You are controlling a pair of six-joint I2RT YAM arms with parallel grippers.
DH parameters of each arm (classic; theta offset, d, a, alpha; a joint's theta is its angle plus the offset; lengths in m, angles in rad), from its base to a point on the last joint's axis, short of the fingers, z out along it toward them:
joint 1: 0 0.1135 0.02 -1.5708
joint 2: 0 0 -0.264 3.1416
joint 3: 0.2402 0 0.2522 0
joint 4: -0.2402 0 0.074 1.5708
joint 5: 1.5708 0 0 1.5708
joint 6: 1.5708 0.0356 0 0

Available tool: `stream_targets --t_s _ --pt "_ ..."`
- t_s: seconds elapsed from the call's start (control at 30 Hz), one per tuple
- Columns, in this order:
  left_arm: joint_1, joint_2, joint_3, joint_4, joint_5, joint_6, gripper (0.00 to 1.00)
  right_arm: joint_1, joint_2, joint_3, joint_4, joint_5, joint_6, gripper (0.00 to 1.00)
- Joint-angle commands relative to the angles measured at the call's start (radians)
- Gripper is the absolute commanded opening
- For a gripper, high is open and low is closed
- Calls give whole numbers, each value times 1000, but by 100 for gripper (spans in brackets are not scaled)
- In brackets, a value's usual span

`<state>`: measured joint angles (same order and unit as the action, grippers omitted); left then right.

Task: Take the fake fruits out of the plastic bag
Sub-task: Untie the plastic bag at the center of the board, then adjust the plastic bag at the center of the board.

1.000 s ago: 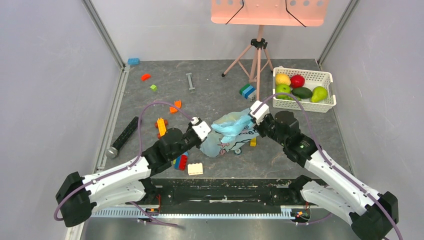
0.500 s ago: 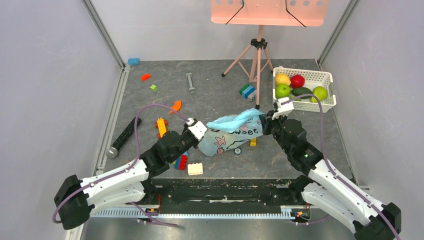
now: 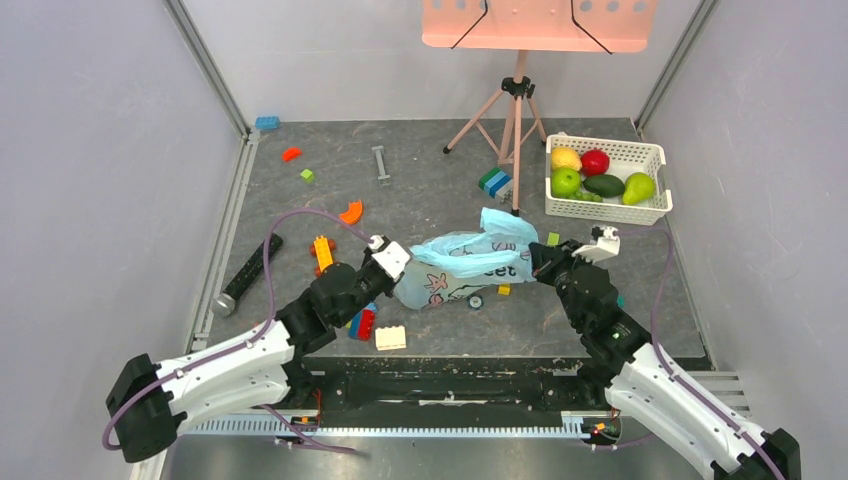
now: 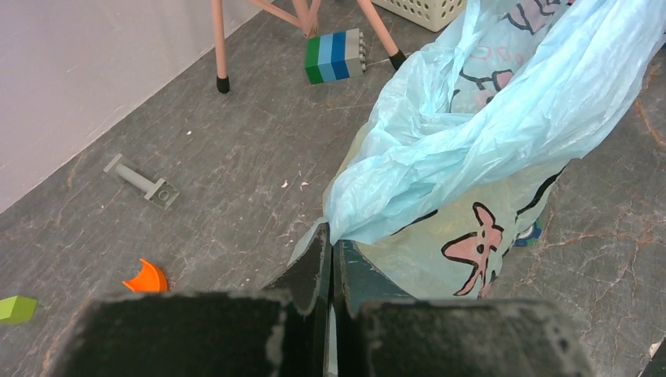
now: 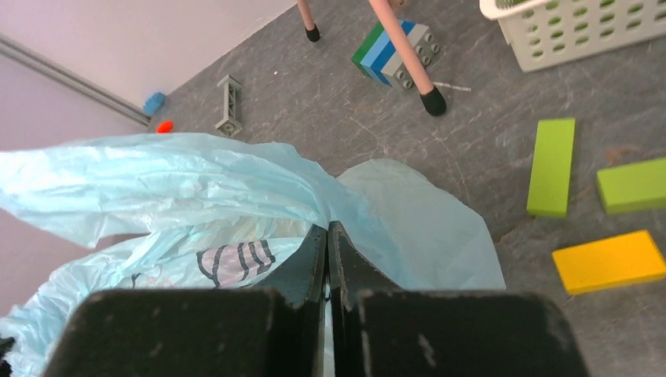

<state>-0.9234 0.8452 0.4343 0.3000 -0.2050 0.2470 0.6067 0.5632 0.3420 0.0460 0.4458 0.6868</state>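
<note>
The light-blue plastic bag (image 3: 465, 262) with a pink-and-dark cartoon print is held stretched above the middle of the floor. My left gripper (image 3: 397, 268) is shut on the bag's left edge (image 4: 408, 181); its jaws (image 4: 331, 236) pinch the film. My right gripper (image 3: 543, 262) is shut on the bag's right edge (image 5: 196, 188); its jaws (image 5: 327, 232) pinch the film too. No fake fruits show in the bag; a pale yellowish shape shows faintly through the bag in the left wrist view.
A white basket (image 3: 610, 205) with fruit stands at the back right. A pink tripod (image 3: 512, 120) stands behind the bag. Building blocks lie around: a blue-green one (image 3: 494, 182), red-blue and cream ones (image 3: 375, 328) by the left arm, green and yellow ones (image 5: 597, 204) near the right gripper. A black cylinder (image 3: 247, 274) lies at left.
Both grippers have moved apart, the right one rightwards and nearer, and the bag has gone from bunched up to stretched wide and flatter between them.
</note>
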Motion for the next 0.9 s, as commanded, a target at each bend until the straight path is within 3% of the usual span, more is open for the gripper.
stream_targets --t_s 0.0,0.13,0.2,0.33,0.4,0.57,0.87 --pt "0 -34 2 -2 -24 -28 6 1 -60 -63 59 80 173 0" --pt "0 -51 26 -38 33 -7 64 1 -67 -64 87 37 148 0" --pt "0 -50 65 -95 95 23 74 0 -57 -51 87 18 126 0" --pt "-1 -44 169 -210 290 74 79 1 -46 -39 108 -17 101 0" --pt "-2 -43 222 -251 404 93 97 1 -42 -38 117 -27 93 0" --pt "-30 -7 326 -342 560 131 100 1 -24 -33 130 -49 83 0" --pt "-269 245 461 -329 361 215 100 1 -7 -34 141 -64 72 0"
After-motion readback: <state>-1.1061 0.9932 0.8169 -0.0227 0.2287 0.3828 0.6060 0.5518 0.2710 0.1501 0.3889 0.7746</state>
